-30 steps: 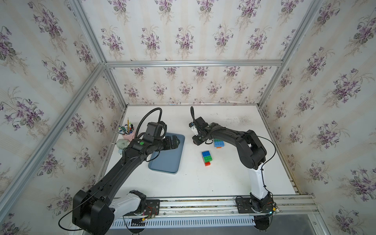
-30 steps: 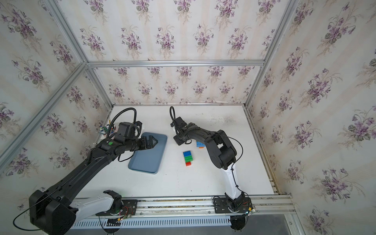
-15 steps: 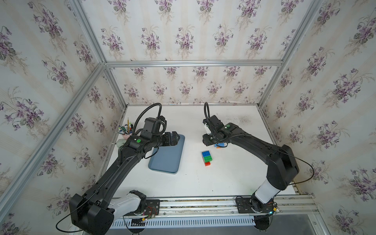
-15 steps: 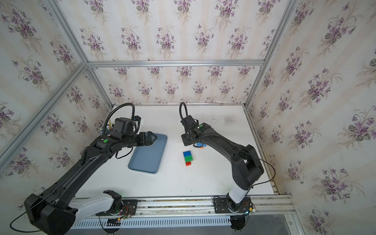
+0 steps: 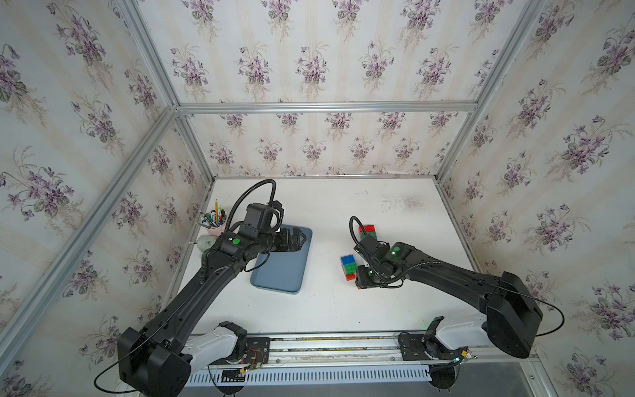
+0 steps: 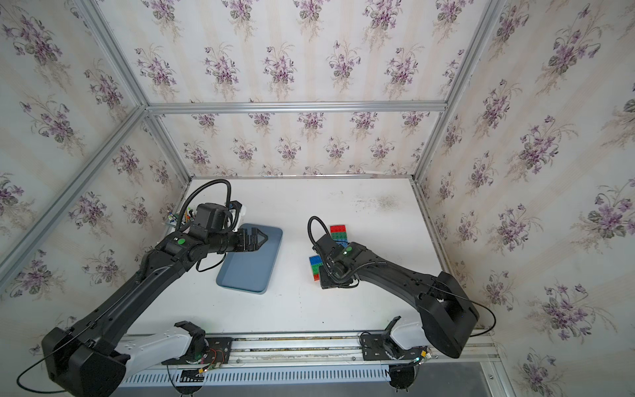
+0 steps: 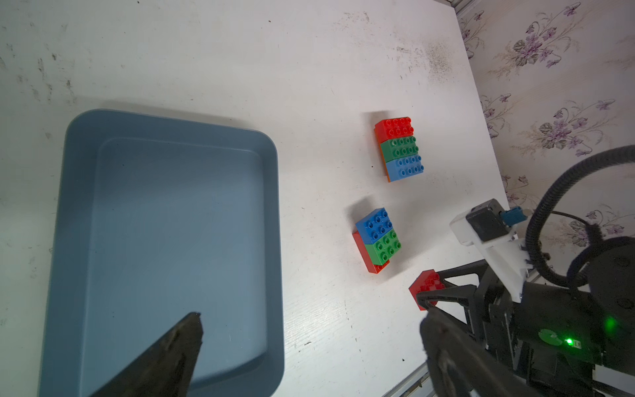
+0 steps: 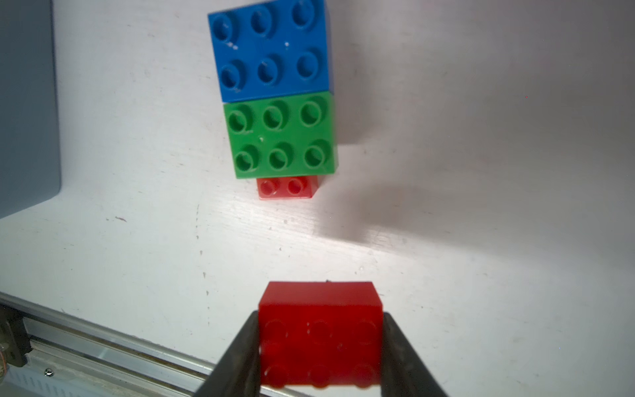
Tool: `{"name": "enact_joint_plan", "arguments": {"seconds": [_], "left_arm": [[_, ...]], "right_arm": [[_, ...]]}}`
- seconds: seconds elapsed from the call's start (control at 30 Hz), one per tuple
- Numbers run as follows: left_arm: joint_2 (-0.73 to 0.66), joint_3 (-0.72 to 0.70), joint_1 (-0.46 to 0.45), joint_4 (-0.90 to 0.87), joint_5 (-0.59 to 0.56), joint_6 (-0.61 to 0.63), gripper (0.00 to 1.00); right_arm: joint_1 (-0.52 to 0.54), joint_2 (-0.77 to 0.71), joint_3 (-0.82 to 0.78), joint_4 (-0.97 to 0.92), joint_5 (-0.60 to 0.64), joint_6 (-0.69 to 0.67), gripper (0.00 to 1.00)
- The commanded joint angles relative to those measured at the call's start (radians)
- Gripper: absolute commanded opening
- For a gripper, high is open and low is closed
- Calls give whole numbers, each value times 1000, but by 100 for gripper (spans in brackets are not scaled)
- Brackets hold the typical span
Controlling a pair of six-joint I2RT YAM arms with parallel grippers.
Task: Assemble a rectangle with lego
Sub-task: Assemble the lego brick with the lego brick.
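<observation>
- Because the exposed studs on the near stack [image 7: 378,240] are the open spot, the loose red brick [image 8: 319,330] is carried studs-up, just short of that stack and clear of the table [image 5: 326,309].
- The right gripper [image 8: 319,357] pinches this brick across its two short sides, one finger on each flank. That leaves the underside free to press down onto studs.
- The near stack has a blue brick [image 8: 271,51] and a green brick [image 8: 281,134] side by side on a red base [image 8: 287,187]. Only one end of that base pokes out past the green, and my guess is that the carried brick goes there.
- A second, far stack [image 7: 398,147] of red, green and blue on an orange layer lies well apart, towards the back wall. It looks like a finished row.
- The grey-blue tray [image 7: 171,223] holds no bricks in the part that shows.
- The left gripper [image 5: 296,239] hangs above the tray with its jaws spread wide and nothing between them, probably parked out of the way.
- In both top views the right wrist hides the carried brick and part of the far stack.
- The right wrist view blurs the brick's studs.
- How far the red and orange base layers run under their stacks cannot be told.
</observation>
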Motion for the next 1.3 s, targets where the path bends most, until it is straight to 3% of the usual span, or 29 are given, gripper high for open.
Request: {"name": "enact_joint_plan", "arguments": {"seconds": [0.0,0.7,1.27], "left_arm": [[-13,-8,0,29,25,-5,100],[-46,-18,0,13,24,-3,100],[-33,-16,1,14,16,-3,100]], "right_arm": [[25,4,-18,75,30,111,37],[53,132,24,156,162,70,37],[62,194,37,171,188,23,37]]}}
